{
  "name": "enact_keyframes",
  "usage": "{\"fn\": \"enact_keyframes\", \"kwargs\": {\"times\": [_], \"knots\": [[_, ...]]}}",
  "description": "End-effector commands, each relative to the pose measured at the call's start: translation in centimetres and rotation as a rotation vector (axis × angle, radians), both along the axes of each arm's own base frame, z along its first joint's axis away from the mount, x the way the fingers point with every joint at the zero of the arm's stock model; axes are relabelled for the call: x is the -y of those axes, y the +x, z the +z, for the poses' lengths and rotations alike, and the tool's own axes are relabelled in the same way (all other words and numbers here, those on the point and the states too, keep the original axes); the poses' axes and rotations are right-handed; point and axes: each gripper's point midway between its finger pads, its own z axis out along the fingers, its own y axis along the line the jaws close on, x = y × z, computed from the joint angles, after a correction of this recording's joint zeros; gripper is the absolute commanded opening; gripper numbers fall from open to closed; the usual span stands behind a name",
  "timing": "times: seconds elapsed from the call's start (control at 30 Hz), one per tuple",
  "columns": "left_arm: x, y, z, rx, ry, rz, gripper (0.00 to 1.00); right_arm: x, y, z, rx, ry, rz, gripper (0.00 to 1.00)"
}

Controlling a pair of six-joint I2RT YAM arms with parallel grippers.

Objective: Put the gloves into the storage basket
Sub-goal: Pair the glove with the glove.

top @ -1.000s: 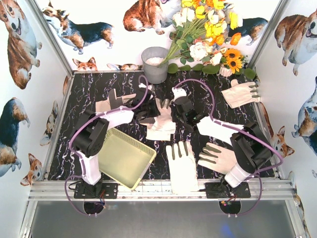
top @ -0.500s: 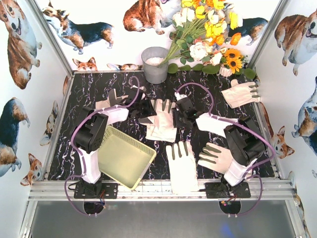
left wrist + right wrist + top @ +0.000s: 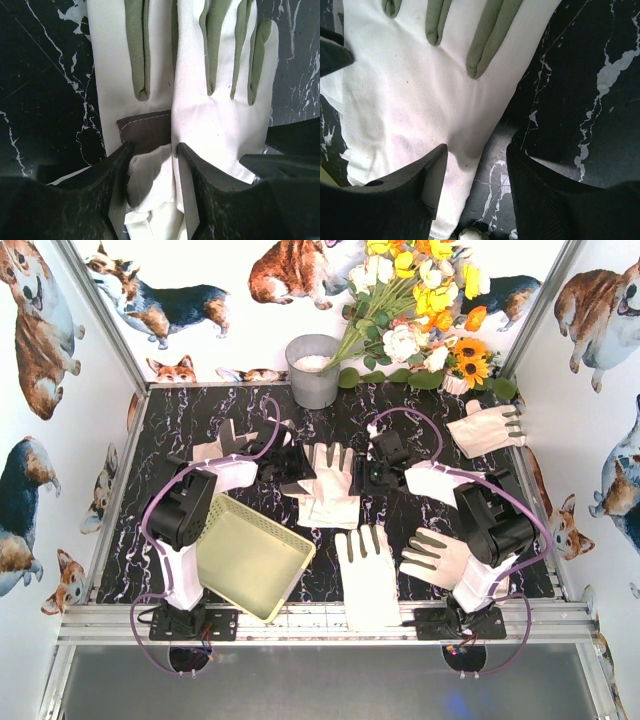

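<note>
Two white gloves with olive-green finger strips (image 3: 328, 485) lie stacked flat mid-table, fingers pointing to the far side. My left gripper (image 3: 297, 473) is at their left edge. In the left wrist view it (image 3: 152, 157) stands open, with a loose fold of the lower glove between the fingers. My right gripper (image 3: 368, 475) is at the right edge. Its own view shows it (image 3: 477, 152) open over the glove's (image 3: 410, 100) edge and bare table. The pale yellow-green storage basket (image 3: 272, 524) sits near-left, holding nothing that I can see.
More gloves lie near centre (image 3: 368, 575), near right (image 3: 440, 558), far right (image 3: 487, 428) and far left (image 3: 225, 445), partly under the left arm. A grey bucket (image 3: 313, 370) and a flower bunch (image 3: 420, 310) stand at the back wall.
Both grippers were shut on a crumpled glove between them. They have opened, and the glove now lies spread flat on another. The right arm came down and toward the near side.
</note>
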Motion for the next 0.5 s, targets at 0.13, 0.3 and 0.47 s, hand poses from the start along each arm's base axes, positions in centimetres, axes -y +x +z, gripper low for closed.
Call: {"fn": "enact_keyframes", "kwargs": {"times": [0.13,0.3,0.47], "knots": [[-1.3,-0.7,1.1,0.009,0.033,0.022,0.40,-0.6,1.5,0.9,-0.021,0.105,-0.044,0.51],[-1.7,-0.8,1.8,0.018,0.049,0.029,0.40,-0.4,1.7,0.9,-0.022,0.103,-0.046,0.49],[-2.0,-0.7,2.0,0.021,0.061,0.037,0.32,-0.3,1.8,0.9,-0.021,0.097,-0.041,0.45]]}}
